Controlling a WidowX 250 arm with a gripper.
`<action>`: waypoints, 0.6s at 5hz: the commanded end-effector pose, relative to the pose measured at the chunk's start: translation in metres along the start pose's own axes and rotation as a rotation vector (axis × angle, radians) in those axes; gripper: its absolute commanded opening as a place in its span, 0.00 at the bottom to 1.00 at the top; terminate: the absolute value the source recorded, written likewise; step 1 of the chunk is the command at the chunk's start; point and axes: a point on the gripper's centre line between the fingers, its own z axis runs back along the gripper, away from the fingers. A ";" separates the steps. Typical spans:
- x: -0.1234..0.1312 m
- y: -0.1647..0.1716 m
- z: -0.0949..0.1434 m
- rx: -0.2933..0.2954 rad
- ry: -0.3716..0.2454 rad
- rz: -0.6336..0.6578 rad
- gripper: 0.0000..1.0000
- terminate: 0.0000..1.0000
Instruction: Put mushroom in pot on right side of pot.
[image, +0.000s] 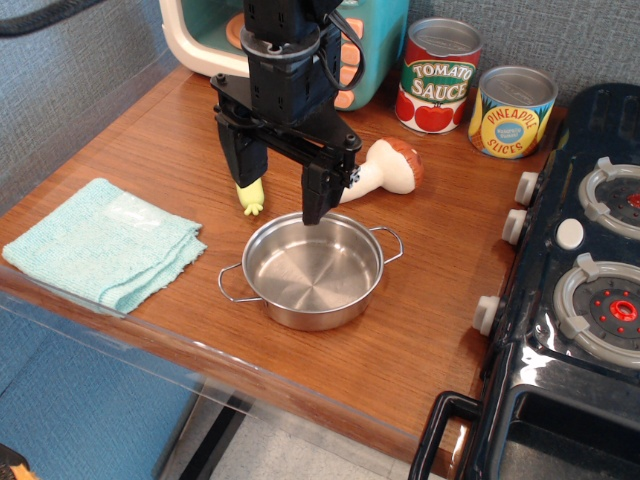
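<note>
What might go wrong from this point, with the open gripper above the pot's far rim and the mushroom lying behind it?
The gripper is open and empty; one finger hangs near the pot rim and might knock it on descent. The mushroom lies on its side, partly hidden behind that finger, so a grasp may slip. The corn-handled spoon sits close by and could get nudged.

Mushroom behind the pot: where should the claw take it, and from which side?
Likely the thick cream stem of the mushroom, from above. It lies on its side, cap toward the cans, stem pointing toward the open claw, so fingers could straddle the stem across its width. The rounded cap looks wider and more apt to slip. The pot sits empty, just in front.
</note>
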 end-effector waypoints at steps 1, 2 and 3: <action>0.000 0.000 0.000 0.000 0.000 0.000 1.00 0.00; 0.016 -0.007 0.000 -0.033 -0.010 -0.026 1.00 0.00; 0.052 -0.011 -0.001 -0.059 -0.040 -0.029 1.00 0.00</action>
